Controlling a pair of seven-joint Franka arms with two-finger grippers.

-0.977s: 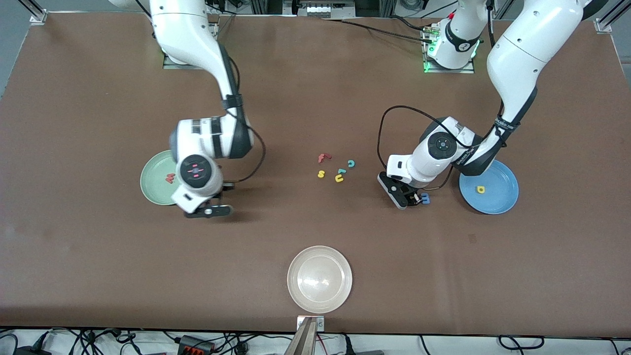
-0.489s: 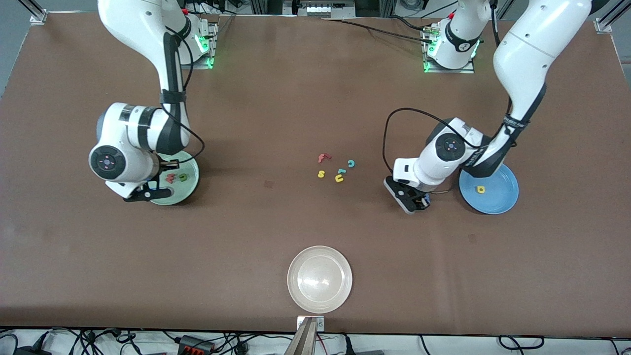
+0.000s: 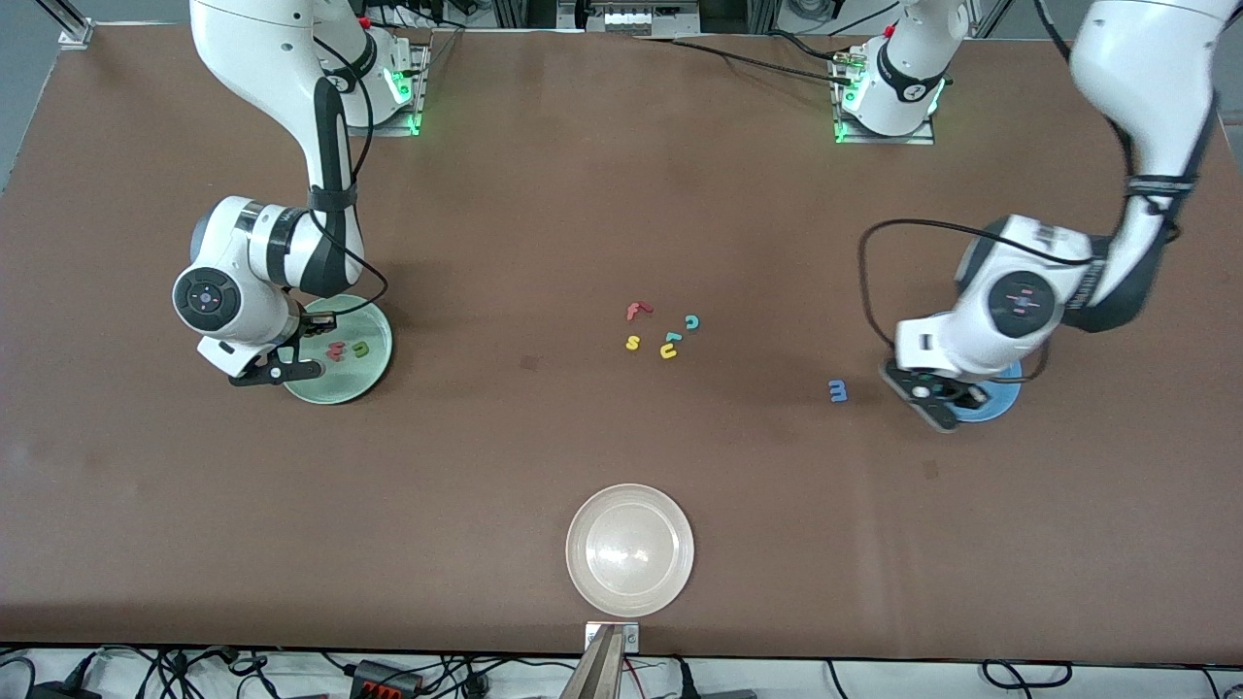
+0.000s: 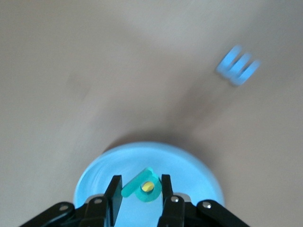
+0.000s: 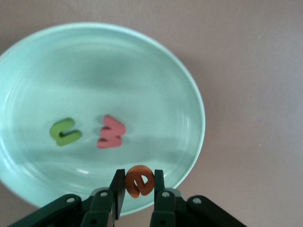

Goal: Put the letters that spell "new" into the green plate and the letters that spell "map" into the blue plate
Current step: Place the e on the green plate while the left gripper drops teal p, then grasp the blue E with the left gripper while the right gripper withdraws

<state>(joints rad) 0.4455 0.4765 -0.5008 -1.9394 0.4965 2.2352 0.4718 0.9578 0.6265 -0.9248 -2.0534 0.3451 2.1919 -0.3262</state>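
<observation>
The right tool (image 5: 137, 187) is pinched narrow on the small orange foam "e" (image 5: 139, 180), gripping it by its sides over the rim of the round pale mint-green plate (image 3: 374, 374). In that plate lie the salmon-red foam "w" (image 5: 111, 132) and the dark green foam "n" (image 5: 64, 132), beside each other and apart from the rim. The left tool (image 4: 139, 191) is closed partway on the teal foam "p" (image 4: 141, 188), which sits tilted between its fingers over the round bright blue plate (image 4: 189, 163).

Nearest the front camera, a round white-beige plate (image 3: 630, 549) sits by the counter's (image 3: 621, 194) edge, well apart from everything else. Farther back, the blue foam "m" (image 3: 838, 390) lies flat on the bare counter, just beside the blue plate and outside it, toward the right arm's end. Farther still, mid-counter, a loose cluster holds a yellow "s" (image 3: 632, 342), a yellow "u" (image 3: 668, 351), a teal "c" (image 3: 691, 321), a red "f" (image 3: 637, 311) and one more teal piece (image 3: 671, 338) whose shape I cannot make out. Wide open counter lies between the cluster and both coloured plates.

In the front view the left arm covers most of the blue plate, and the yellow letter visible through the "p" in the left wrist view is too hidden to read. The right arm's wrist overlaps the green plate's edge.
</observation>
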